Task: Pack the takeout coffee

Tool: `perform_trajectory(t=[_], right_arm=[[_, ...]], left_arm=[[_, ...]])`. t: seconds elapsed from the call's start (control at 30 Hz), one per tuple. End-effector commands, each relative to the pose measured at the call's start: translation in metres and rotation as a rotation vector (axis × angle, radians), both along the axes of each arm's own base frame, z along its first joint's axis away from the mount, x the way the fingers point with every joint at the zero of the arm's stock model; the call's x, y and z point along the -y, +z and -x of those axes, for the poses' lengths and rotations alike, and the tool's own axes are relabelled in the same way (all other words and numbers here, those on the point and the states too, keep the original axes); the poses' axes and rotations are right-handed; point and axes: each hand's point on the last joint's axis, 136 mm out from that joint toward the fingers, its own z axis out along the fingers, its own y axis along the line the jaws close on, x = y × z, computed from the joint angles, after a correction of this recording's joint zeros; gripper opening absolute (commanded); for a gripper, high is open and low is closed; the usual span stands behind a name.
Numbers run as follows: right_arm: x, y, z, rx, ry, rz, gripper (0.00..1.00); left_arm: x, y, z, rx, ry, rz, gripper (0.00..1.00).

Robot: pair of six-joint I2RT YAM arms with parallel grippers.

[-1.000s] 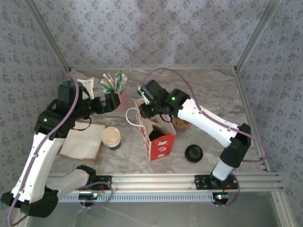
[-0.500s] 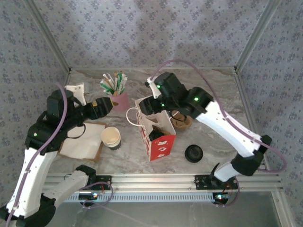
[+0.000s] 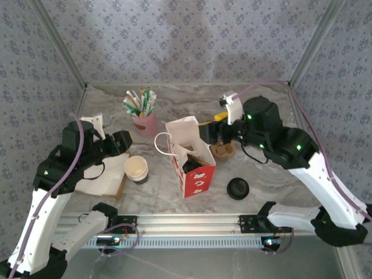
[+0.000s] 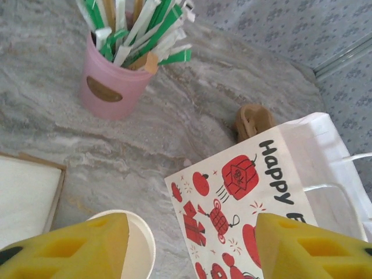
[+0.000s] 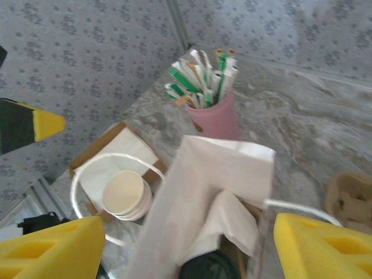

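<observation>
The white paper bag (image 3: pixel 196 172) with red prints stands open mid-table. Inside it sit a black-lidded coffee cup (image 3: pixel 192 167) and a white napkin (image 5: pixel 228 225). My right gripper (image 3: pixel 210 131) hovers above the bag's far right edge. In the right wrist view its yellow fingers (image 5: pixel 53 250) stand wide apart over the bag (image 5: pixel 215 174), and the right gripper (image 5: pixel 186 253) holds nothing. My left gripper (image 3: pixel 120 142) hangs left of the bag, above the stacked paper cups (image 3: pixel 136 168). In the left wrist view the left gripper (image 4: pixel 192 250) is open and empty, with the bag's side (image 4: pixel 244 197) below it.
A pink cup of wrapped stirrers (image 3: pixel 145 119) stands behind the left gripper. A tray of napkins (image 3: pixel 104 173) lies at the left. A loose black lid (image 3: pixel 238 188) lies right of the bag. A brown cardboard carrier (image 3: pixel 224 150) sits right of the bag, toward its back.
My right gripper has risen out of the bag, moved right and opened. My left gripper has drawn back from the pink cup toward the paper cups, its jaws narrowing.
</observation>
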Motion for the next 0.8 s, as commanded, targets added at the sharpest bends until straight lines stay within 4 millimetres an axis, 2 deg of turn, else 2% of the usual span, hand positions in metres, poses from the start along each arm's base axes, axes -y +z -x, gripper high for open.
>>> perform_trajectory(t=[0.0,0.17,0.33,0.37,0.53,0.63,0.77], right_arm=[[0.025,-0.021,0.004,-0.054,-0.067,-0.003,0.78],[0.066,-0.061,0.011,-0.151,-0.189,0.022,0.75],[0.097,-0.104,0.016,-0.259,-0.308,0.051,0.72],[0.101,-0.123,0.017,-0.306,-0.326,0.066,0.71],[0.101,-0.169,0.025,-0.457,-0.325,0.059,0.68],[0.099,-0.188,0.030,-0.506,-0.310,0.055,0.67],[0.084,-0.209,0.033,-0.584,-0.252,0.021,0.64]], left_arm=[[0.009,-0.012,-0.003,-0.064,-0.014,0.031,0.54],[0.021,-0.031,-0.012,-0.140,-0.030,0.063,0.45],[0.038,-0.041,-0.024,-0.183,-0.050,0.110,0.38],[0.042,-0.042,-0.026,-0.189,-0.057,0.113,0.38],[0.061,-0.050,-0.036,-0.214,-0.088,0.118,0.35],[0.073,-0.058,-0.042,-0.228,-0.103,0.122,0.33],[0.097,-0.069,-0.052,-0.251,-0.147,0.123,0.32]])
